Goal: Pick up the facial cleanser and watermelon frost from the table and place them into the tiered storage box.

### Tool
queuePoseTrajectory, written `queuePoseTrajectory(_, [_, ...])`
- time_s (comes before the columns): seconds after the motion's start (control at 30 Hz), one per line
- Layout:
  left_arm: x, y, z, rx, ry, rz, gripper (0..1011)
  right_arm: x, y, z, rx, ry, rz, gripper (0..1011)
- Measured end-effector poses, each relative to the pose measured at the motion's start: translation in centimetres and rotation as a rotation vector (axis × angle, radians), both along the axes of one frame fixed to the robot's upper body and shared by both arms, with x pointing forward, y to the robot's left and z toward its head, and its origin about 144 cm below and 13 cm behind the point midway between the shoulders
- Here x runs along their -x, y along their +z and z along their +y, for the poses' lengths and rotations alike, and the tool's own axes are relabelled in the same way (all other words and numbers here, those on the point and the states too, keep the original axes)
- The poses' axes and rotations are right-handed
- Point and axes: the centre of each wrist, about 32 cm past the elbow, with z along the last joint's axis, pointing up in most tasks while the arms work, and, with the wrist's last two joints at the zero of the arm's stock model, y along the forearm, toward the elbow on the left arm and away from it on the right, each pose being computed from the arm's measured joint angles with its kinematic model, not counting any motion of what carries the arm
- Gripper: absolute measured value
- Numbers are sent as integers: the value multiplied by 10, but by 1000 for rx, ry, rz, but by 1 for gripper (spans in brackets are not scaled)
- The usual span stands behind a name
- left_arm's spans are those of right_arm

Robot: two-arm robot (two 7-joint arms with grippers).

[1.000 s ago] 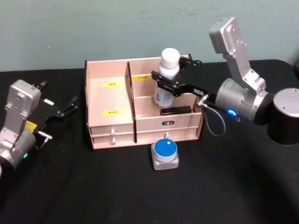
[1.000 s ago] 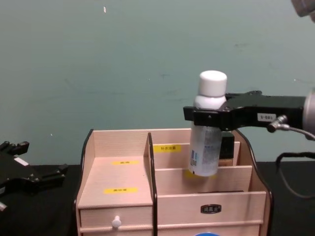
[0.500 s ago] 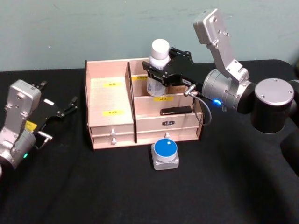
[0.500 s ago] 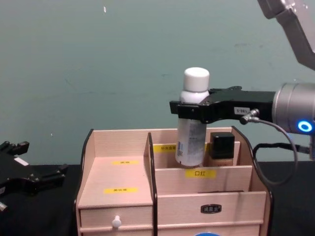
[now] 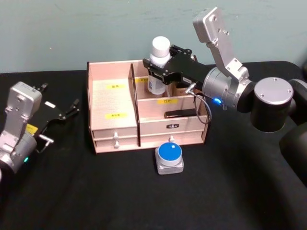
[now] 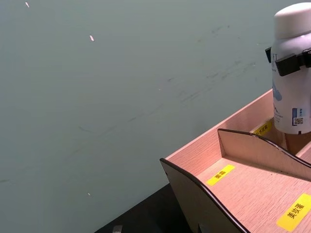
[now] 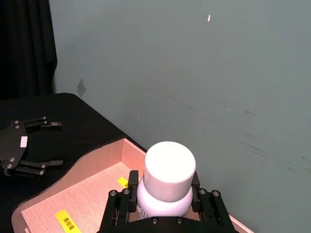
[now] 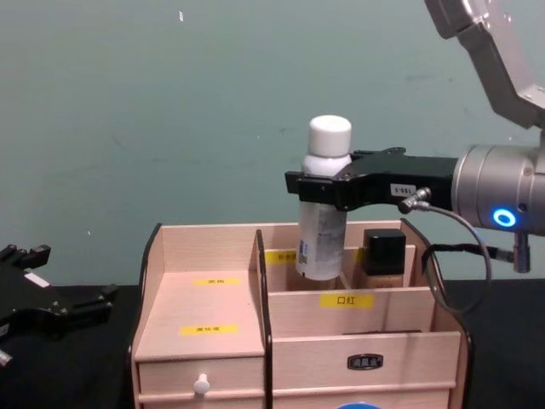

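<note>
This is looking like a robotics lab or test bench. A black cloth (image 5: 144, 201) is covering the whole table, and a plain grey-green painted wall (image 5: 96, 28), scuffed and flecked with small marks, is running along its far edge. A black curtain (image 7: 24, 43) is hanging against that wall, beyond the left gripper (image 7: 58, 143), which is held spread open above the cloth at the left. Two bare metal arms with glowing indicator lights are flanking the scene, the left arm (image 5: 19, 120) and the right arm (image 5: 225, 81). The main props are standing mid-table: a tiered storage box (image 5: 111, 100) with yellow labels, and the facial cleanser (image 8: 322, 239), which the right gripper (image 8: 319, 186) is clamping above the box.
</note>
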Motion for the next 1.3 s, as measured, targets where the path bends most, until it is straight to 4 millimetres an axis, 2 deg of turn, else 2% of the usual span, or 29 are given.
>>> queuePoseTrajectory(1.3, [0, 0, 0, 0, 0, 0, 1010, -6, -12, 3, 6, -3, 20, 609])
